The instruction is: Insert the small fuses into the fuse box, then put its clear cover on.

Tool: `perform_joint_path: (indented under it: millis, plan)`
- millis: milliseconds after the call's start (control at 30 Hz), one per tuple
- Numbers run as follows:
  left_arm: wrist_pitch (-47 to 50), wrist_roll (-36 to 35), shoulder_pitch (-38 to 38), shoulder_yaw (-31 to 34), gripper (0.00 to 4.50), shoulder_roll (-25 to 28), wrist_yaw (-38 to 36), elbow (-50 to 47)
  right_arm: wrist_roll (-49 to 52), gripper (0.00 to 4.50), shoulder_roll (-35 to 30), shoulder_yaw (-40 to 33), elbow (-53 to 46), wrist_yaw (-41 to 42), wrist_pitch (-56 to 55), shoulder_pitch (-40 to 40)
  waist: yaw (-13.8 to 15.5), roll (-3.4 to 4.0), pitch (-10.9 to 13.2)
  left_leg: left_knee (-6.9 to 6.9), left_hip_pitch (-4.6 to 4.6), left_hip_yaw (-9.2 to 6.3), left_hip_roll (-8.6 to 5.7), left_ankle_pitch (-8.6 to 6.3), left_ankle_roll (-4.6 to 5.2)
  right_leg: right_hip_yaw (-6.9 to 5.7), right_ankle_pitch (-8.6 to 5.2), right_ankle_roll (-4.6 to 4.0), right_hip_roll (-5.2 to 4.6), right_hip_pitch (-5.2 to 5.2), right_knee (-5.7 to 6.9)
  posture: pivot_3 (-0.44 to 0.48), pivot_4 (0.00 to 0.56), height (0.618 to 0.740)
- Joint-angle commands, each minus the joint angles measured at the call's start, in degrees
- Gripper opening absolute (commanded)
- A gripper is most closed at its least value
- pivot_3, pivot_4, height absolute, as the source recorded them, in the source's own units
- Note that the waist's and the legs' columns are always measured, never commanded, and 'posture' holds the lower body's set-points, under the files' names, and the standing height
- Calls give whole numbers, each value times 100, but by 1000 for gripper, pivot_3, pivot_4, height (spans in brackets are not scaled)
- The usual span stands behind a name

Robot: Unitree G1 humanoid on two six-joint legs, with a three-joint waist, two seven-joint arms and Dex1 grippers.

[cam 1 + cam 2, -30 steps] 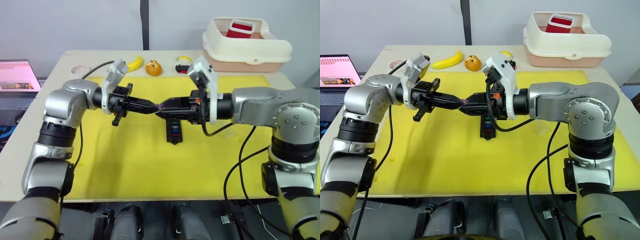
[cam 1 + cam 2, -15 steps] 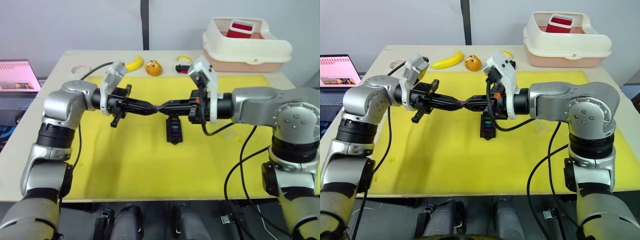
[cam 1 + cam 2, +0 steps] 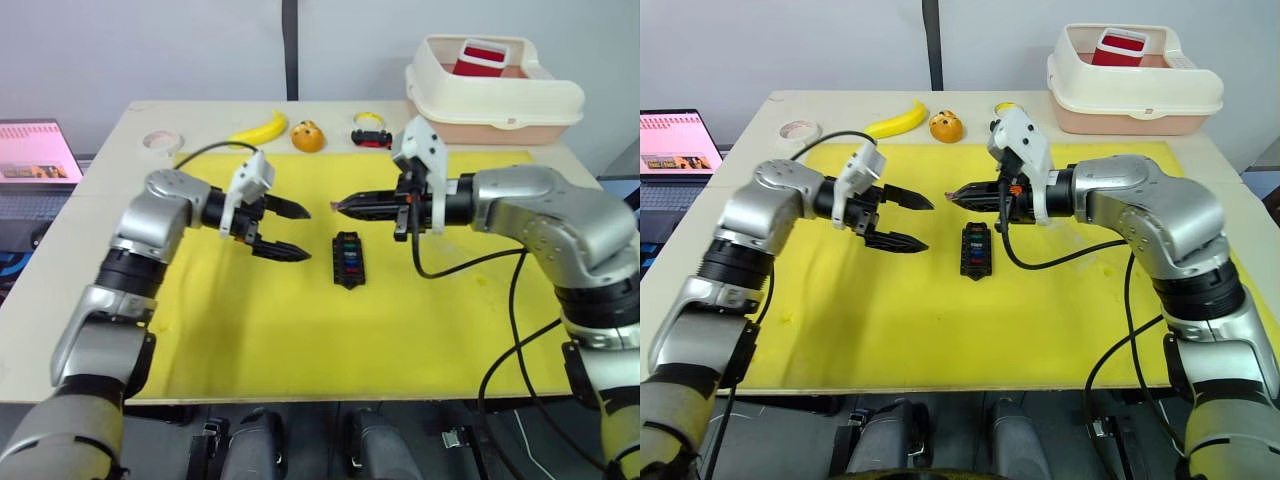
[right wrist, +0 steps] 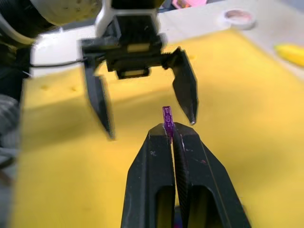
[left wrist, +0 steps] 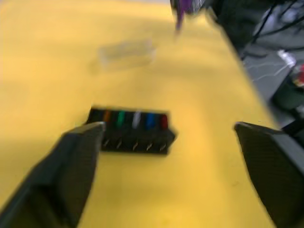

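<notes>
The right gripper (image 4: 172,130) is hovering above the mat (image 3: 250,330), its fingers pressed together and pinching a purple fuse (image 4: 167,115) by one end, so the rest of it is sticking out past the tips, free to go into a slot. The left gripper (image 3: 290,231) is hanging at about nine o'clock of it, fingers spread wide and holding nothing, facing the fuse tip to tip, apart from it.

The box (image 3: 347,258) is lying flat on the mat, just below and between the two grippers, roughly at six o'clock of the fuse. One row is already showing amber, green, grey, blue and red fuses (image 5: 135,118), so I would judge this purple one is among the last.

The cover (image 5: 126,52) is lying on the mat to the right of the box, waiting.
</notes>
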Motion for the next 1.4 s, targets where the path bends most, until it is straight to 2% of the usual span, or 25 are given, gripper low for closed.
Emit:
perform_joint_path:
  millis: [33,167,567,833,1400]
  plan:
    - [-786,515,-108,-173,4416,-257,278,513,-828,0,160,260,1141,921,-1318,-213,-1,-1,1,0,0,1,0,-1,1,0,0,0,0,0,-1,0,150,739]
    - [-989,688,-182,-137,4416,-532,474,858,-1441,0,622,400,2491,1454,-2312,-473,-7,0,1,-1,-1,4,1,0,1,1,0,1,0,-3,0,0,150,739]
    - [-839,708,-2,-38,4416,-576,583,564,-2115,0,1330,-17,4672,2130,-3710,-825,-5,1,2,-1,1,7,3,2,-4,1,1,2,0,-3,7,0,150,739]
    - [-732,726,61,18,4416,-505,579,341,-2519,0,1501,-59,5479,2456,-4322,-937,-14,2,2,-1,4,7,3,6,-11,1,1,2,0,-2,10,0,150,739]
    - [-450,693,235,47,4416,-338,565,-140,-3075,0,1715,-229,6671,2576,-5080,-1439,-27,4,2,-2,6,8,3,20,-35,1,1,2,0,-2,13,0,150,739]
